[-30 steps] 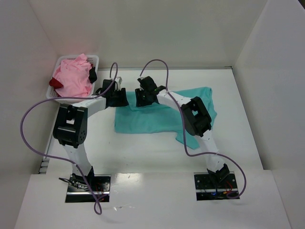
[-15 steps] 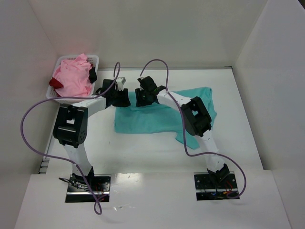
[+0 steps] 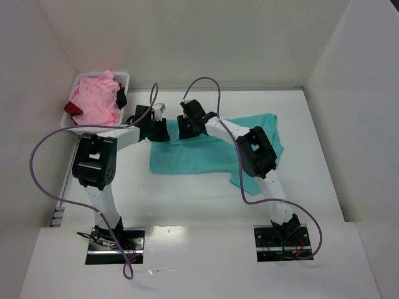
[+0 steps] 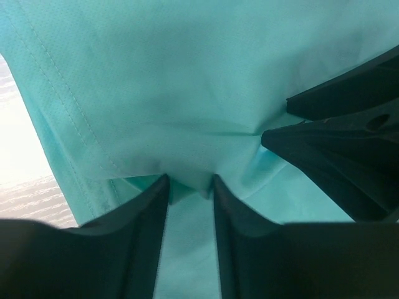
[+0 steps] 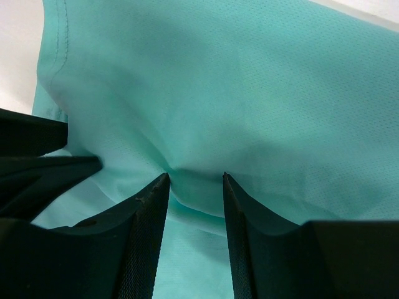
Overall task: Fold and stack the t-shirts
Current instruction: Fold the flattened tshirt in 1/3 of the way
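Observation:
The teal t-shirt (image 3: 206, 156) lies spread on the table's middle, its right part under the right arm. My left gripper (image 3: 163, 132) and right gripper (image 3: 181, 131) sit side by side at its far left edge. In the left wrist view the left gripper (image 4: 190, 180) is closing on a raised fold of the teal t-shirt (image 4: 162, 81) at its tips. In the right wrist view the right gripper (image 5: 195, 177) has a fold of the teal t-shirt (image 5: 237, 81) between its open tips. The pink t-shirt (image 3: 93, 103) and a bit of the dark red t-shirt (image 3: 73, 109) are piled in the basket.
The white lattice basket (image 3: 124, 76) stands at the far left corner against the left wall. White walls enclose the table on the left, the far side and the right. Purple cables loop above both arms. Each gripper's fingers show in the other's wrist view.
My left wrist has shifted slightly to the right, and its cable loop has moved with it. The right arm and the teal t-shirt look unchanged.

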`<state>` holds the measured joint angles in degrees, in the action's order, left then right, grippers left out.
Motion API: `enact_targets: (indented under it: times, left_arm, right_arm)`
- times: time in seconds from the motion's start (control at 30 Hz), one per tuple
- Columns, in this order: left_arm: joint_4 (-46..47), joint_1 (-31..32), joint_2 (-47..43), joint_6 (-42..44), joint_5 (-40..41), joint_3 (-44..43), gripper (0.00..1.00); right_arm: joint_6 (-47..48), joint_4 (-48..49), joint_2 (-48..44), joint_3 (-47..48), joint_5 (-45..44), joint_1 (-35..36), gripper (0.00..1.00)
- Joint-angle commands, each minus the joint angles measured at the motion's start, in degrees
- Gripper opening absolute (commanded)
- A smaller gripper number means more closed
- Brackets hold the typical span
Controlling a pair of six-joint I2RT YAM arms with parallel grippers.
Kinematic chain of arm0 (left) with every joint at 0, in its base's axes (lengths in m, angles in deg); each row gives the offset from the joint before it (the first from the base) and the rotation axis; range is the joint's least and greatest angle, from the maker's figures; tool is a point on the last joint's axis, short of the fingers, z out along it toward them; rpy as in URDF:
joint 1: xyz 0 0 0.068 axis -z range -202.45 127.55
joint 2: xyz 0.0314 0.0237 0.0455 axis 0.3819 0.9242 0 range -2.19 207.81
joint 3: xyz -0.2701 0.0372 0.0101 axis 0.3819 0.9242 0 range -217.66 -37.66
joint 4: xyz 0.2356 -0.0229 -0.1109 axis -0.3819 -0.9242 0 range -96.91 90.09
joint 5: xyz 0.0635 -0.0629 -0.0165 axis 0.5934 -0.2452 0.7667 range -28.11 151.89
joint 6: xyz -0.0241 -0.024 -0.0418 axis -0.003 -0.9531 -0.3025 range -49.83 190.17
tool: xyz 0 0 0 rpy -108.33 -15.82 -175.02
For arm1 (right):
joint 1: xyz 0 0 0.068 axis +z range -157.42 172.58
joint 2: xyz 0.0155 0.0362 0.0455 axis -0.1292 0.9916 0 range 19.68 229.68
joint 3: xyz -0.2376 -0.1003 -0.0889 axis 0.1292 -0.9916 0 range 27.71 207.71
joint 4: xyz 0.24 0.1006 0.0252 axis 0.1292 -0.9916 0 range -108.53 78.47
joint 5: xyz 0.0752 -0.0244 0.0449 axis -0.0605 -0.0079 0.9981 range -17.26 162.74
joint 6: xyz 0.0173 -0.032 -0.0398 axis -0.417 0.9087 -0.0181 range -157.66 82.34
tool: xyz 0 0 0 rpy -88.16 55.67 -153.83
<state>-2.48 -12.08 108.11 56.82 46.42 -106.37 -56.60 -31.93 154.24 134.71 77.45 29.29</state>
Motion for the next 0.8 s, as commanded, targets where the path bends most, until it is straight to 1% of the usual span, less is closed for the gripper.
enact_targets:
  times: [0.0, 0.03, 0.1, 0.27, 0.33, 0.4, 0.47, 0.57, 0.7, 0.73, 0.77]
  left_arm:
    - [0.55, -0.70, 0.53, 0.60, -2.64, -2.22, 0.38]
    - [0.55, -0.70, 0.53, 0.60, -2.64, -2.83, 0.32]
    - [-0.07, -0.70, -0.34, 0.07, -2.64, -2.84, 0.27]
    - [-4.72, -0.70, -3.68, -1.42, -0.71, -1.69, 0.24]
    - [-7.43, -0.70, -3.69, -1.42, -0.19, -1.17, 0.20]
    - [-8.94, -0.70, -3.69, -1.42, -0.18, -1.17, 0.19]
    - [-10.70, -0.70, -3.69, -1.42, 1.31, -0.55, 0.16]
    - [-13.25, -0.70, -4.21, -1.42, 3.50, -0.55, 0.15]
    - [-13.78, -0.70, -4.83, -1.42, 3.51, 0.68, 0.15]
    - [-13.26, -0.70, -4.83, -1.42, 3.51, 0.68, 0.25]
    - [-12.64, -0.70, -4.83, -1.94, 3.51, 0.68, 0.31]
  right_arm:
    - [1.01, 0.01, 0.53, 2.60, -1.02, -0.06, 0.46]
    - [1.01, 0.01, 0.53, 2.60, -1.02, -0.06, 0.46]
    - [1.01, 0.01, 0.53, 2.60, -1.02, -0.06, 0.46]
    - [1.01, 0.01, 1.14, 3.13, -1.55, -0.59, 0.45]
    - [1.01, 0.01, 1.14, 3.74, -1.55, -0.59, 0.45]
    - [1.01, 0.01, 1.84, 5.05, -1.55, -0.59, 0.45]
    - [1.01, -0.51, 2.46, 5.67, -1.55, -0.59, 0.43]
    - [1.01, -1.04, 2.99, 6.81, -1.55, -0.59, 0.42]
    - [1.01, -1.04, 3.51, 6.82, -1.55, -0.59, 0.41]
    - [1.01, -1.04, 3.51, 6.82, -1.55, -0.59, 0.41]
    - [1.01, -1.04, 3.51, 7.34, -1.55, -0.59, 0.41]
